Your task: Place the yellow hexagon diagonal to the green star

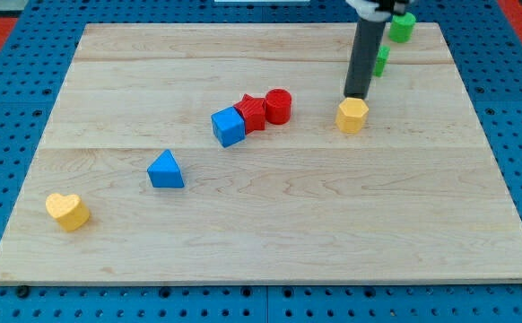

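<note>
The yellow hexagon [352,116] sits on the wooden board [261,242], right of centre. My tip [358,96] stands right at the hexagon's upper edge, touching or nearly touching it. A green block [382,61] lies just above and right of the tip, half hidden behind the rod, so I cannot make out its shape. A second green block [402,27] sits at the board's top right edge, partly covered by the arm. I cannot tell which of the two is the star.
A red cylinder [278,106], a red star-like block [251,112] and a blue cube [229,126] touch in a row left of the hexagon. A blue triangle [165,170] lies lower left. A yellow heart [67,211] sits near the bottom left corner.
</note>
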Robot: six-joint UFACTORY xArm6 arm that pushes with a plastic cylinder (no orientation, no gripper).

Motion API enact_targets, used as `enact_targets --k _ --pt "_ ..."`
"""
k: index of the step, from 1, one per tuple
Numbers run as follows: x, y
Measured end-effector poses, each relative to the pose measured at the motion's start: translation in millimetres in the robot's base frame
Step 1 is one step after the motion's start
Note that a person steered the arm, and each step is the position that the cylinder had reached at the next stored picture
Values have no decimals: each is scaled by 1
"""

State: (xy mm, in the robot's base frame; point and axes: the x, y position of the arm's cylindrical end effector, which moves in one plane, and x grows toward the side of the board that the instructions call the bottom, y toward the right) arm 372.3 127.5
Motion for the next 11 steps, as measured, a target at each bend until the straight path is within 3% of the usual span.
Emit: enact_targets --k 1,2,3,4,5,8,9,10,11 --pt "38 -21" --pt "41 34" --pt "91 49" --pt "133 16" --pt "123 -16" --pt "30 -15" --pt "21 -3" --pt "46 8" --pt "52 -26"
